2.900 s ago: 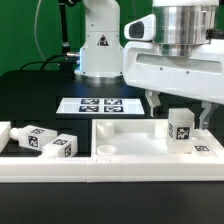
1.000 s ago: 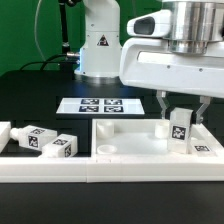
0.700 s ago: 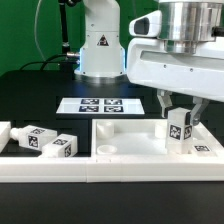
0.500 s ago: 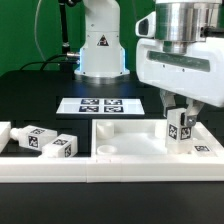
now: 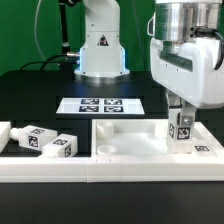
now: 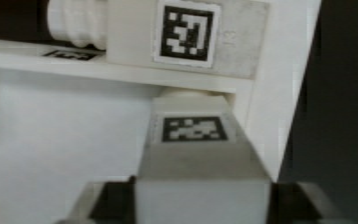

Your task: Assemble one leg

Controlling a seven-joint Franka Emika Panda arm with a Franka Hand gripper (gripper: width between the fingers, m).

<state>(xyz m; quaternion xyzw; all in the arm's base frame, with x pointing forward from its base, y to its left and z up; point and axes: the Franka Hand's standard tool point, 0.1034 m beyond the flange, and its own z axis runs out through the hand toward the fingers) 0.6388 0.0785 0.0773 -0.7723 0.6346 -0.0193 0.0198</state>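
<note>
"What does the robot look like?"

"A white, glossy arm (image 5: 190, 75) with rounded shells. Near its end sits a ribbed silver metal cylinder (image 5: 180, 20) above a broad white block."

"And behind it?"

"A white base column (image 5: 100, 45) bearing a small black triangular warning sticker (image 5: 100, 42), with black cables beside it."

"The gripper (image 5: 180, 108)?"

"Dark fingers (image 6: 114, 203), blurred in the wrist view."

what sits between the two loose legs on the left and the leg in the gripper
In the exterior view, the white tray's raised wall and round white pieces lie between the loose legs and the gripped leg.
</note>
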